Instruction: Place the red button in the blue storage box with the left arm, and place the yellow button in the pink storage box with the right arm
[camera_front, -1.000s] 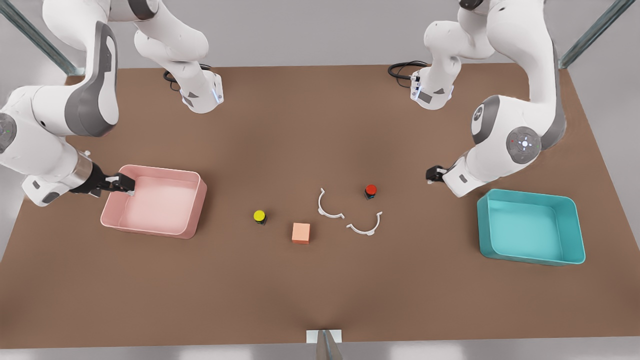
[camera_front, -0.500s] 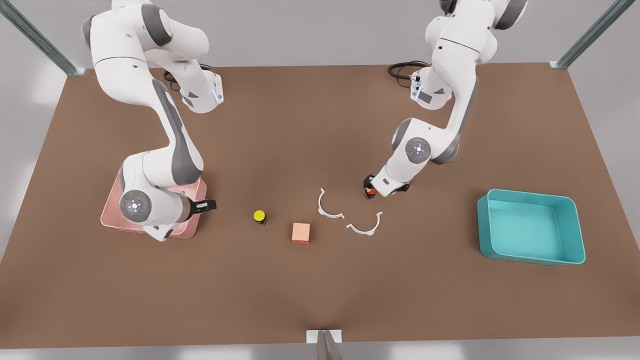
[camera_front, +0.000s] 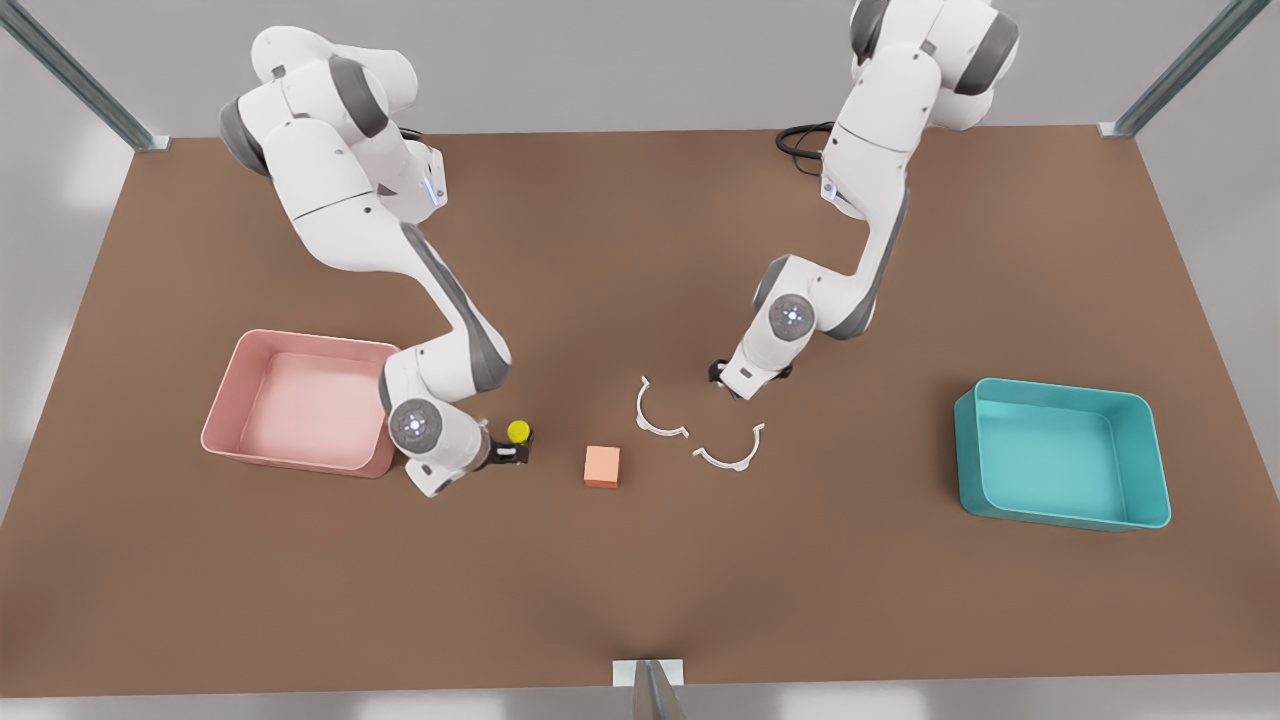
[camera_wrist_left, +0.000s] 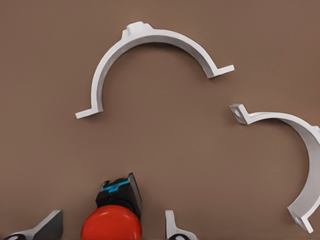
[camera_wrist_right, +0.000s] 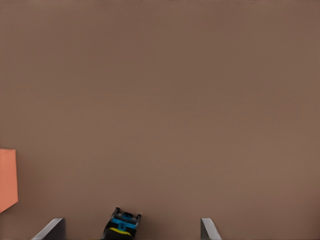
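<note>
Now over buttons (camera_front: 518, 431): both arms.

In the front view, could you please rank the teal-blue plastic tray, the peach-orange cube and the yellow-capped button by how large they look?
1. The teal-blue plastic tray, by far the largest.
2. The peach-orange cube.
3. The yellow-capped button, smallest, beside the right gripper.
All sit on the same table, so the order looks safe.

A simulated robot lab bench is showing here: a bare brown worktop (camera_front: 640, 590) is sitting against plain grey walls. Metal frame struts (camera_front: 70, 75) are rising at the worktop's far corners, two white robot arms (camera_front: 350, 210) are standing bolted along its far edge, and black cables (camera_front: 800, 140) are coiling beside one arm's base.
</note>
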